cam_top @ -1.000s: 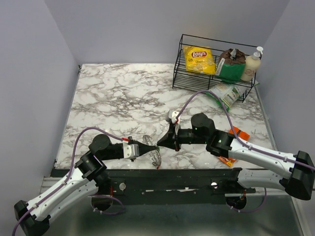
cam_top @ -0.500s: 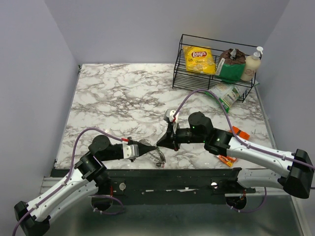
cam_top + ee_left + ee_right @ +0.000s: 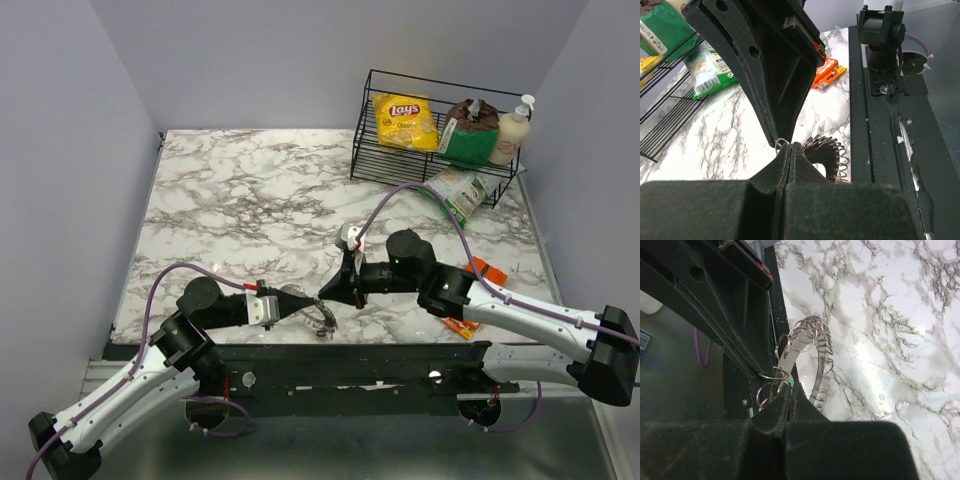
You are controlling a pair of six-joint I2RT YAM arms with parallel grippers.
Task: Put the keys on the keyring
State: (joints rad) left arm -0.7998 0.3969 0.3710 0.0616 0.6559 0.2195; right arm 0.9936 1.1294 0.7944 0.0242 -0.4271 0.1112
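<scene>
The keyring (image 3: 318, 318) is a grey toothed ring near the table's front edge, strung with small wire loops. It also shows in the left wrist view (image 3: 834, 152) and the right wrist view (image 3: 819, 371). My left gripper (image 3: 303, 300) is shut on a small wire loop, jaws pressed together (image 3: 788, 146). My right gripper (image 3: 325, 293) meets it tip to tip and is shut on a pale green key (image 3: 789, 383), of which only a green corner shows, touching a wire loop (image 3: 774, 374). I cannot make out the red and blue keys.
Orange snack packets (image 3: 487, 270) lie by the right arm and also show in the left wrist view (image 3: 826, 71). A black wire basket (image 3: 372, 150) at the back right holds a yellow chip bag (image 3: 404, 120), a green pack and a bottle. A green-white packet (image 3: 458, 190) lies before it.
My right gripper edged a little left, then back right. Both tips stay together at the keyring, which has shifted only slightly.
</scene>
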